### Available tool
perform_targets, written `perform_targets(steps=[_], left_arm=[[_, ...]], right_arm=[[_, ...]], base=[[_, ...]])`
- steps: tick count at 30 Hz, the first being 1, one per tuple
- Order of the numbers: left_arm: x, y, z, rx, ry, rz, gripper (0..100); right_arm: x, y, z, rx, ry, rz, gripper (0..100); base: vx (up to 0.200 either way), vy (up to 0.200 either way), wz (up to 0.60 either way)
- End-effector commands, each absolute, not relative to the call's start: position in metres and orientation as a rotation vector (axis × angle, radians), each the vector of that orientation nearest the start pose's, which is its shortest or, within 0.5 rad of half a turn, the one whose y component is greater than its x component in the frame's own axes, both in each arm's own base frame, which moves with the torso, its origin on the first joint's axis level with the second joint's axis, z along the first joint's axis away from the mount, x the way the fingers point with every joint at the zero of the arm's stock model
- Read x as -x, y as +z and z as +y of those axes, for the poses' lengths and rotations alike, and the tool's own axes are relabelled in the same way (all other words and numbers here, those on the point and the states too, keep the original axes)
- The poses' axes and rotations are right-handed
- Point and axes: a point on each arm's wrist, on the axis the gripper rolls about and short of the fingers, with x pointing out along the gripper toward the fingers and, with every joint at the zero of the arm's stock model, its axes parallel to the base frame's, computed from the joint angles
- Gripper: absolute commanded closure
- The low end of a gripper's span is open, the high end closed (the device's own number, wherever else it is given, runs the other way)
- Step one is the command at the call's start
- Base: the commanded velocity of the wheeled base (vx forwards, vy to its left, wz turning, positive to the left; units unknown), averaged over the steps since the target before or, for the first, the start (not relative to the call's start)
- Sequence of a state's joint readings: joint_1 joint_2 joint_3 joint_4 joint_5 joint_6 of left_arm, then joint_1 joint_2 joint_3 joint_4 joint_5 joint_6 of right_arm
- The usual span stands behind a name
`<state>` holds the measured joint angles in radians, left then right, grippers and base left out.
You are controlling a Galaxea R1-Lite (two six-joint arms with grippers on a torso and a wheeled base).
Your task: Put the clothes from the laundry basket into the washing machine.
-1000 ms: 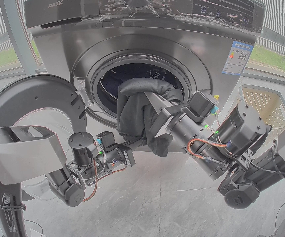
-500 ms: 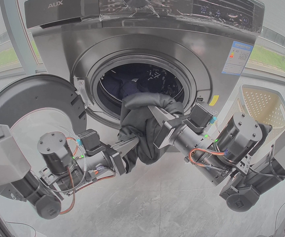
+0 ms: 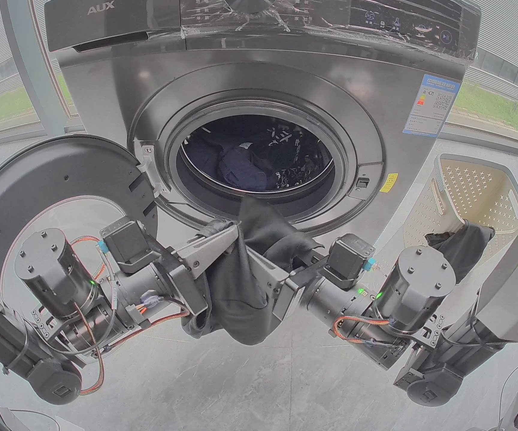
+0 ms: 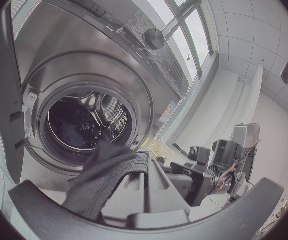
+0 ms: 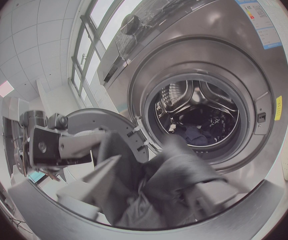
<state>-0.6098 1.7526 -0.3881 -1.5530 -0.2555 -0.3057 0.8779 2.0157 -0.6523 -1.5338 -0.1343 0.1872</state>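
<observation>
Right arm is dropping back from the drum mouth; dark grey soft cloth garment (image 3: 235, 306) now hanging just below the door rim of the silver front-loading washing machine (image 3: 355, 91). Left gripper (image 3: 230, 231) pinching its top edge; right gripper (image 5: 154, 175) spread wide, cloth bunched between. Limp, light, sagging, so a thick fold is looking safest to grab. Folds are hiding the right fingertips.

PLACE: laundry area in a bright, tiled room | EVIDENCE: front-loading washing machine (image 3: 259, 73) is standing on a grey stone-tile floor (image 3: 295, 384) | perforated laundry basket (image 3: 486, 190) is sitting just beside it | tall windows (image 4: 187, 47) are letting in daylight, grass (image 3: 498, 106) showing outside | white square panels are covering the ceiling
</observation>
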Motion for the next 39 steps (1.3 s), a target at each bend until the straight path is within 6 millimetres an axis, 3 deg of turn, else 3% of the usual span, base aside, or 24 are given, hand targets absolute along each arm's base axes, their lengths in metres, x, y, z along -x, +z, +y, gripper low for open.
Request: perform_targets(steps=[1,10,18,26,34,39], left_arm=[[-0.22,0.165,-0.155,0.327,-0.864,-0.093,100],[-0.234,0.16,-0.155,0.326,-0.795,-0.092,100],[-0.242,0.172,-0.152,0.344,-0.754,-0.154,100],[-0.254,0.185,-0.146,0.404,-0.672,-0.208,100],[-0.251,0.185,-0.149,0.402,-0.683,-0.205,100],[-0.245,0.185,-0.155,0.401,-0.708,-0.201,100]], right_arm=[[-0.216,0.12,0.257,-0.236,0.753,-0.034,0],[-0.208,0.092,0.239,-0.147,0.714,0.097,0],[-0.206,0.074,0.233,-0.101,0.698,0.179,0],[-0.183,0.043,0.224,-0.014,0.722,0.322,0],[-0.189,0.048,0.235,-0.039,0.74,0.277,0],[-0.215,0.062,0.26,-0.093,0.74,0.152,0]], base=[[0.0,0.0,0.0],[0.0,0.0,0.0],[0.0,0.0,0.0],[0.0,0.0,0.0],[0.0,0.0,0.0],[0.0,0.0,0.0]])
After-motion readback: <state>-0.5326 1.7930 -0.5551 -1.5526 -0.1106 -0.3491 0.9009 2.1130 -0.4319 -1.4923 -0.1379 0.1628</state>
